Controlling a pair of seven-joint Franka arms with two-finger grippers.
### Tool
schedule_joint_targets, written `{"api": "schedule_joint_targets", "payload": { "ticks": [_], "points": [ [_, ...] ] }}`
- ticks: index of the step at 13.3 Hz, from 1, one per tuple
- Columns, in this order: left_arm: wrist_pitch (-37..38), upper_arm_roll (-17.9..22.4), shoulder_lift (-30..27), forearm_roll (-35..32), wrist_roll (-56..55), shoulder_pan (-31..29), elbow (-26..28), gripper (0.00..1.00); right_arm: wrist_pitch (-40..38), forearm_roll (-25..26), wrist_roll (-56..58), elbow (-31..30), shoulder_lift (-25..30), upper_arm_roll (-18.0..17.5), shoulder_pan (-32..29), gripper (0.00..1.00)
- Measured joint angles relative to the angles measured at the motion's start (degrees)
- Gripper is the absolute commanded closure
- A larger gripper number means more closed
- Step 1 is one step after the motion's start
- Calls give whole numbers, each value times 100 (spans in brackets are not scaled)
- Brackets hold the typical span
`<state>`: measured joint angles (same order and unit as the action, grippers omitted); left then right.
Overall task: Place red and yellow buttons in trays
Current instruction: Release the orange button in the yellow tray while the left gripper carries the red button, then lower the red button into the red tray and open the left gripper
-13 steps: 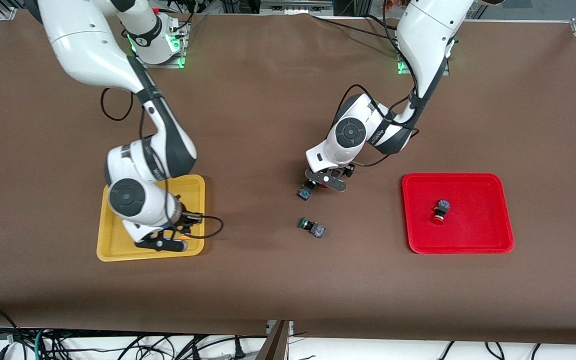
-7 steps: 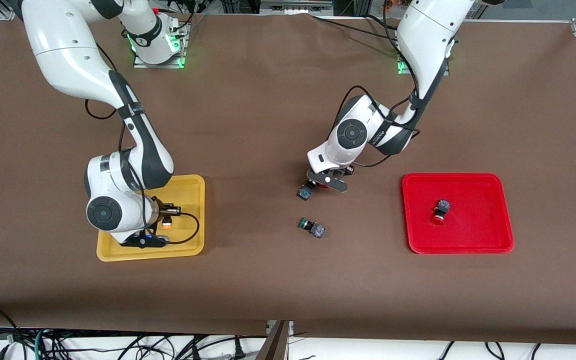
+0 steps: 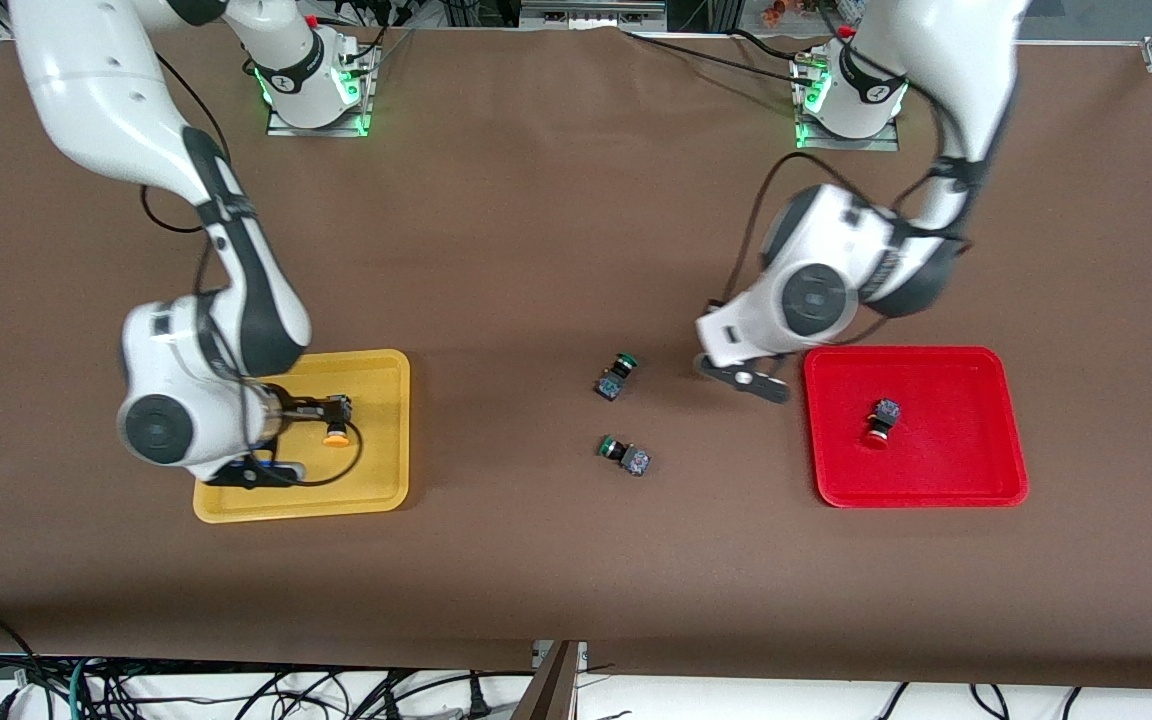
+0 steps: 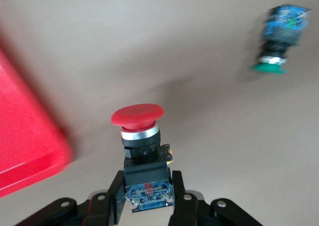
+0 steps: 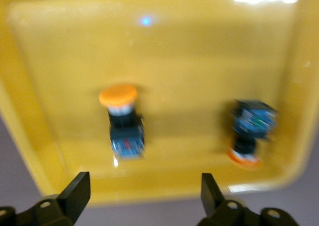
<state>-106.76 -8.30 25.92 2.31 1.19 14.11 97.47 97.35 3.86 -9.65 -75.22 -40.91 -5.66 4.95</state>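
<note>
Looking across the brown table in the front view, the shallow yellow plastic tray lies toward the right arm's end and the shallow red plastic tray toward the left arm's end. The right gripper hangs over the yellow tray, and one orange-capped push-button switch shows on the tray floor. A red-capped push-button switch lies in the red tray. The left gripper hovers over bare table just beside the red tray's edge, on the side toward the right arm's end. Two green-capped push-button switches sit between the trays, one farther from the camera than the other.

In the left wrist view, the left gripper is clamped on the dark body of a second red-capped switch, cap outward, above the table, with the red tray's corner close by and a green-capped switch farther off.

In the right wrist view, the right gripper's fingers are spread wide and hold nothing. Two orange-capped switches lie apart in the yellow tray, one cap away from the gripper, the other seemingly cap toward it.
</note>
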Motion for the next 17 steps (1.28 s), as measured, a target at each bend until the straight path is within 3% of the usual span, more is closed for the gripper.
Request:
{"api": "schedule_joint_targets", "payload": {
  "ticks": [4,7,9,10,11,12,17],
  "points": [
    [215,47,-4,-605,1532,-1278,-43,77,-1570,92,636,372,964,50,-228,0],
    [71,43,230,-1837,1894,-1725,-35,76,-2372,103,657,388,1611,77,-239,0],
    [-284,41,416,-2127,2338,-1949,-28,74,-2814,103,657,397,1945,58,-211,0],
    [-507,41,529,-2156,2615,-2093,-20,67,-2911,103,657,401,2108,42,-186,0],
    [-771,42,666,-2156,2847,-2240,-7,48,-2962,103,657,401,2248,31,-155,0],
    [-982,42,802,-2156,2981,-2361,-2,0,-3008,103,657,404,2364,20,-135,0],
    [-1077,-50,885,-2156,3118,-2491,-84,0,-2905,103,658,272,3355,18,-193,0]
  ]
}}
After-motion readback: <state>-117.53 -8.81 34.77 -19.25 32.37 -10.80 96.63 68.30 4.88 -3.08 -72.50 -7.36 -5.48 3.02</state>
